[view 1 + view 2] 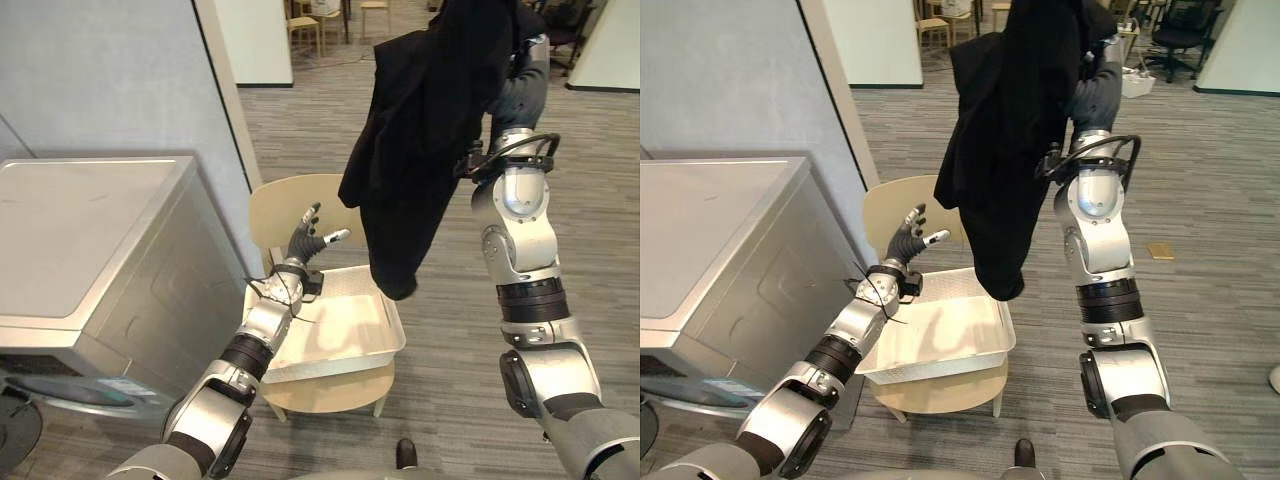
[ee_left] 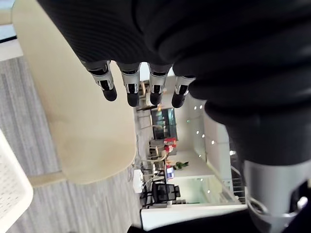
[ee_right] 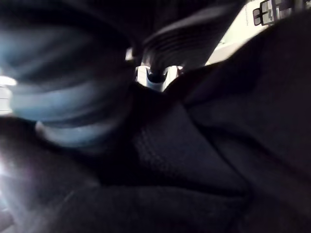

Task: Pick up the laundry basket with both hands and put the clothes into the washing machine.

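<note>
Above the white plastic laundry basket (image 1: 345, 361) the left hand (image 1: 303, 240) hovers, fingers spread, and a black cloth garment (image 1: 420, 130) hangs from the right hand (image 1: 528, 70), its grip impossible to tell.

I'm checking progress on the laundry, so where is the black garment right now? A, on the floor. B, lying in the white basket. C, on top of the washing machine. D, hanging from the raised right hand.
D: the black garment hangs from the raised right hand, its lower end in the air, clear of the white laundry basket.
</note>
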You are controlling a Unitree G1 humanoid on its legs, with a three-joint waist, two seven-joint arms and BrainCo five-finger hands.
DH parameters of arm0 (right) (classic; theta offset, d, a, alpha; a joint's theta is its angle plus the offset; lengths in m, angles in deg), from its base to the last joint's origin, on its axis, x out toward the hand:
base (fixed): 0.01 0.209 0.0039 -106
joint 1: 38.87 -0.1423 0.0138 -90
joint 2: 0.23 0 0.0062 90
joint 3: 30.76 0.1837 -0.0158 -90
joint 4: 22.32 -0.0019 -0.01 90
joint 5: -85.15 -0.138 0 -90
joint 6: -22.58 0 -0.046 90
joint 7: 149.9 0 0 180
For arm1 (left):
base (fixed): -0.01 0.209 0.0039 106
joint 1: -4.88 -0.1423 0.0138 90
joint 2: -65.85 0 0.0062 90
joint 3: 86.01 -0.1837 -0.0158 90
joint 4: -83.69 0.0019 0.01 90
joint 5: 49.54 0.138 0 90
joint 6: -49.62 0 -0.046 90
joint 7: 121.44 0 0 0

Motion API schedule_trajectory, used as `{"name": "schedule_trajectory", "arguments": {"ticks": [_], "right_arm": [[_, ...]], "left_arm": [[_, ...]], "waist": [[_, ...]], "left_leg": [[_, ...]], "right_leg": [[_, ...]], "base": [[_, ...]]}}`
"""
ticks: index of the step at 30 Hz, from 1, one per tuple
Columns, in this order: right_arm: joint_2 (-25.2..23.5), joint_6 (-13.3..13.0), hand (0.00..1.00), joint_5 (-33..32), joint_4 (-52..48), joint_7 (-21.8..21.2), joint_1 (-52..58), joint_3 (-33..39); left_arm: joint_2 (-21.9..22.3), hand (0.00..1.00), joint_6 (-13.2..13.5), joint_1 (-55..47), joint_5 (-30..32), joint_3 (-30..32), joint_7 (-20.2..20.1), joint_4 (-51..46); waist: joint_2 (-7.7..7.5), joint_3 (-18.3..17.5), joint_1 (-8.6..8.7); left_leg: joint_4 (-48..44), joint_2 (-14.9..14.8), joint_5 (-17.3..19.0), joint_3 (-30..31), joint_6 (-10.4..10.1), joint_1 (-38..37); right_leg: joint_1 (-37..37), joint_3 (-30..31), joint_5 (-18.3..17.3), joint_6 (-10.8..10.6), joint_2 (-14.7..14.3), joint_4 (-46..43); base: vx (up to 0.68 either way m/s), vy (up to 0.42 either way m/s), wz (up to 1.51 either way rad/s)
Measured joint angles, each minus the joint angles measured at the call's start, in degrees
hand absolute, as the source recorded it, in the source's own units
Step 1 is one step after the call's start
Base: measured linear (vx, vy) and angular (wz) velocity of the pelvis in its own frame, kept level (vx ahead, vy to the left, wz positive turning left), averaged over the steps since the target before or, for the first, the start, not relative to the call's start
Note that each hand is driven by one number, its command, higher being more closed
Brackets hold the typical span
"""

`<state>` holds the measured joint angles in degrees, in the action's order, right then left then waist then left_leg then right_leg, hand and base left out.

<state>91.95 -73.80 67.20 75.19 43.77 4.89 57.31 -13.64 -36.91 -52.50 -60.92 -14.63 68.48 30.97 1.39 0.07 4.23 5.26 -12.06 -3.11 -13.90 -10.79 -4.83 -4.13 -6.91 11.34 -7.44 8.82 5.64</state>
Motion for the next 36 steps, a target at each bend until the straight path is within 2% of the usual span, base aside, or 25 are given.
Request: {"name": "schedule_trajectory", "arguments": {"ticks": [6, 12, 17, 19, 22, 25, 30, 36], "right_arm": [[-1.5, 0.01, 1.0, -1.85, 0.0, -0.34, 0.75, -1.45], [-2.92, 0.04, 1.0, -2.29, 0.03, -0.41, 1.15, -2.83], [-4.7, 0.11, 1.0, -2.3, 0.03, -0.63, 2.36, -4.73], [-4.89, 0.11, 1.0, -2.34, 0.02, -1.36, 2.51, -5.49], [-5.69, 0.11, 1.0, -2.98, 0.02, -1.38, 2.8, -5.93], [-6.22, 0.11, 1.0, -2.99, 0.01, -1.36, 3.36, -5.93], [-6.61, 0.11, 1.0, -2.97, -0.15, -1.2, 4.66, -5.86], [-6.81, 0.09, 1.0, -2.93, -4.72, -1.16, 8.59, -4.8]], "left_arm": [[2.64, 0.0, -1.56, 3.29, 0.91, -2.28, -1.08, 3.84], [3.96, 0.0, -1.62, 6.36, 0.85, -4.01, -1.02, 3.92], [5.92, 0.0, -1.67, 9.64, 0.51, -4.86, 0.05, 5.69], [6.15, 0.0, -1.64, 10.98, -2.64, -5.95, 0.33, 5.7], [7.89, 0.0, -1.37, 12.37, -11.25, -6.09, 0.69, 5.69], [8.85, 0.0, -0.77, 12.51, -15.65, -6.09, 1.52, 5.43], [8.92, 0.0, -0.65, 12.95, -19.6, -6.05, 2.58, 2.54], [8.75, 0.0, 0.76, 15.13, -21.85, -5.35, 3.59, -3.19]], "waist": [[-0.96, 0.69, 0.36], [-1.11, 0.79, 0.56], [-1.98, 1.34, 1.06], [-2.2, 1.44, 1.29], [-2.21, 1.44, 1.28], [-2.22, 1.43, 1.3], [-2.31, 1.45, 1.31], [-2.56, 1.43, 1.28]], "left_leg": [[0.0, -0.07, 0.2, -0.67, -0.08, -0.25], [0.0, -0.08, 0.21, -0.71, -0.08, -0.24], [0.0, -0.08, 0.2, -0.7, -0.08, -0.23], [0.0, -0.08, 0.2, -0.73, -0.08, -0.23], [0.0, -0.08, 0.21, -0.97, -0.08, -0.24], [0.0, -0.07, 0.33, -1.44, -0.07, -0.3], [0.0, -0.08, 0.51, -1.89, -0.05, -0.64], [0.0, -0.08, 0.52, -1.83, -0.03, -0.67]], "right_leg": [[-0.35, 0.81, 0.08, 0.1, -0.18, 0.0], [-0.39, 0.86, 0.08, 0.1, -0.21, 0.0], [-0.38, 0.88, 0.09, 0.1, -0.2, 0.0], [-0.39, 0.93, 0.09, 0.1, -0.2, 0.0], [-0.52, 1.14, 0.09, 0.1, -0.24, 0.0], [-0.78, 1.65, 0.11, 0.1, -0.32, 0.0], [-0.78, 2.12, 0.11, 0.1, -0.4, 0.0], [-0.67, 2.07, 0.11, 0.1, -0.4, -0.01]], "base": [[-0.01, -0.004, -0.06], [0.0, 0.0, 0.0], [0.0, 0.0, 0.0], [0.0, 0.0, 0.0], [0.0, 0.0, -0.03], [0.0, 0.0, -0.08], [0.0, 0.001, -0.05], [0.0, 0.0, 0.0]]}}
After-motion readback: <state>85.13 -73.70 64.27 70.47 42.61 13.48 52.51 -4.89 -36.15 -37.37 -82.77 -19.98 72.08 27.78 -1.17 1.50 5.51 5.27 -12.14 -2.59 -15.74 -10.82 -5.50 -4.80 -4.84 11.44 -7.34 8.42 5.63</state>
